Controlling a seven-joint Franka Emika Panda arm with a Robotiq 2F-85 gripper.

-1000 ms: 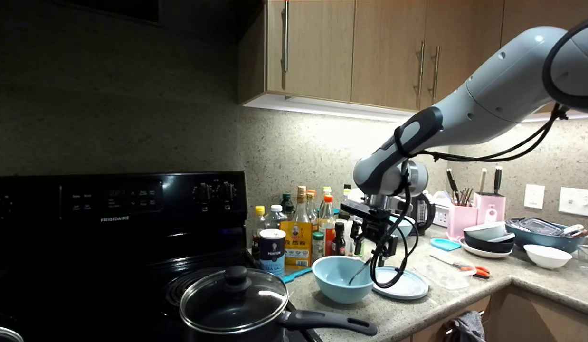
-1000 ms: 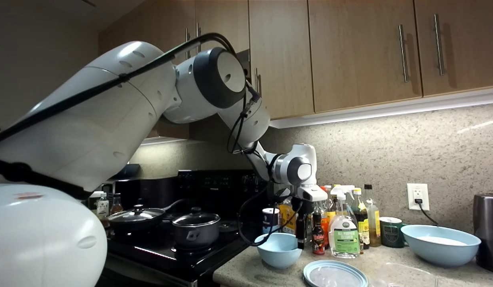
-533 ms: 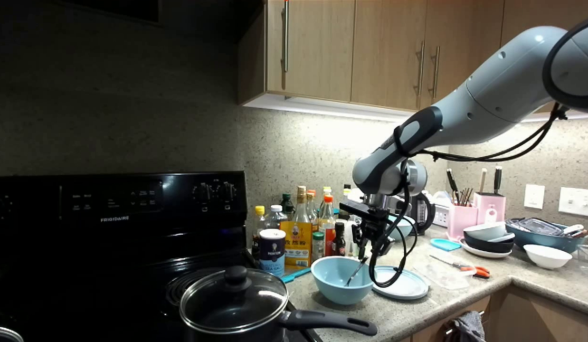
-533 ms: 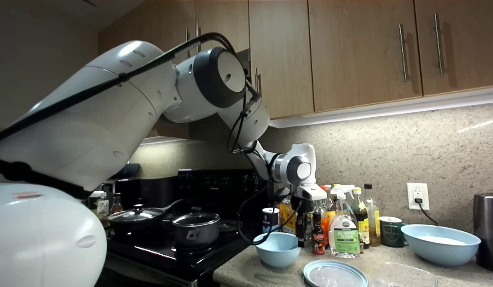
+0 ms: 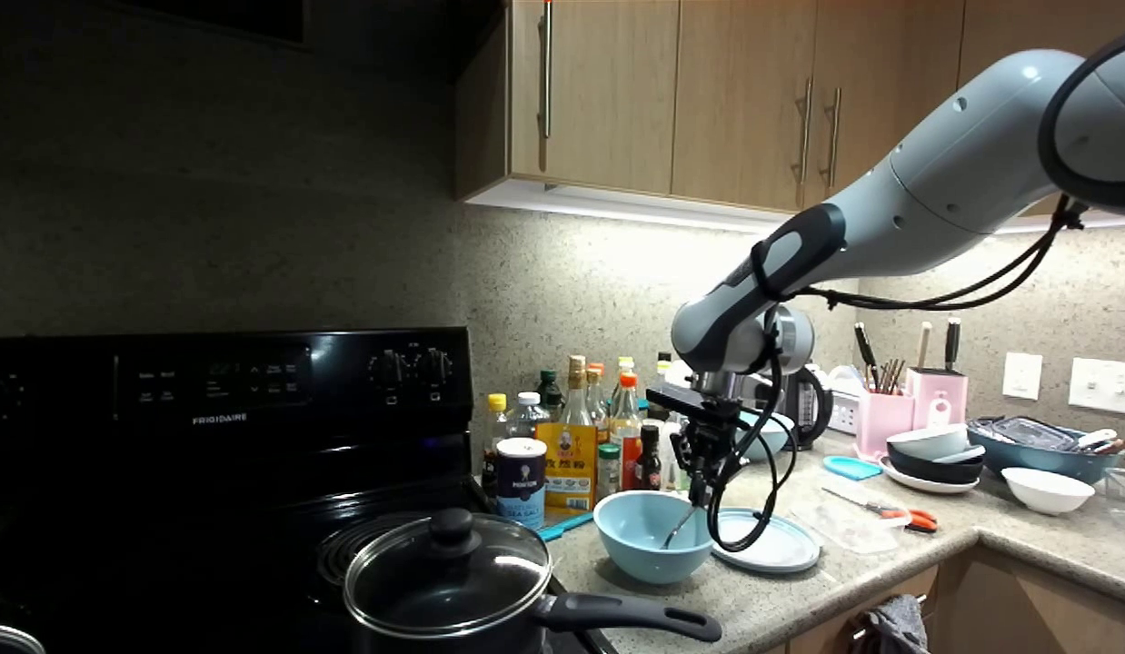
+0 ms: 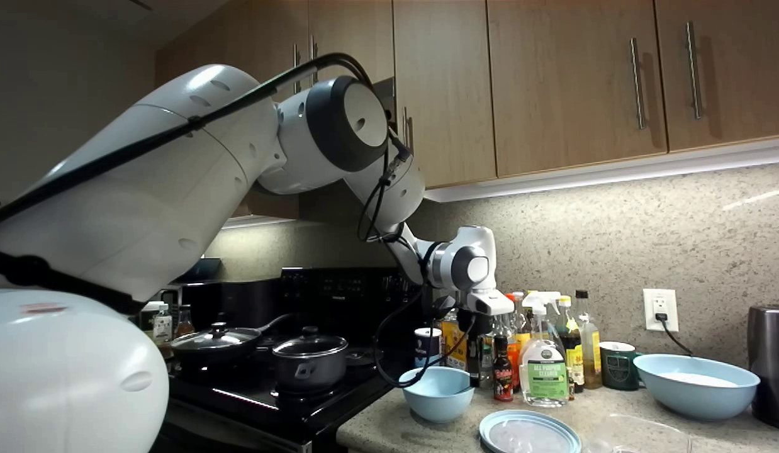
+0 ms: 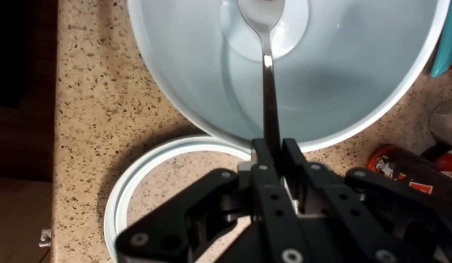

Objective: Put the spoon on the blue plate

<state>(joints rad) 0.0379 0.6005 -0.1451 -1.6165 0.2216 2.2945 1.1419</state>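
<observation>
The fingers (image 7: pixel 261 151) are drawn narrow and grip the spoon (image 7: pixel 268 69), one on each side of its handle (the wrist view shows this hold best). The spoon slants: its head lies low inside the deep light-blue bowl (image 5: pixel 649 556), and the handle rises to the fingers at the rim. Whether the head touches the bottom of the bowl cannot be told. In both exterior views the arm (image 5: pixel 917 209) reaches across, with the fingers pointing down toward the bowl.

The blue plate (image 6: pixel 533 434), flat, round and very pale, lies on the tabletop (image 7: pixel 91 128) just beside the bowl. In the wrist view the bowl's rim overlaps the plate's edge, though contact between the two is unclear.

Near the bowl stand a salt canister (image 5: pixel 522 486) and a yellow packet (image 5: pixel 567 463), and a clear spray bottle (image 6: pixel 543 371) with a green label stands between the bowl and a wide, light-blue basin (image 6: pixel 696 402). That basin sits just beside a kettle (image 6: pixel 773 365). A lidded pot (image 5: pixel 485 581) rests on the black stove (image 5: pixel 208 545), its handle reaching toward the tabletop. Farther along, stacked dishes (image 5: pixel 935 468) stand near a white bowl (image 5: pixel 1047 490).
</observation>
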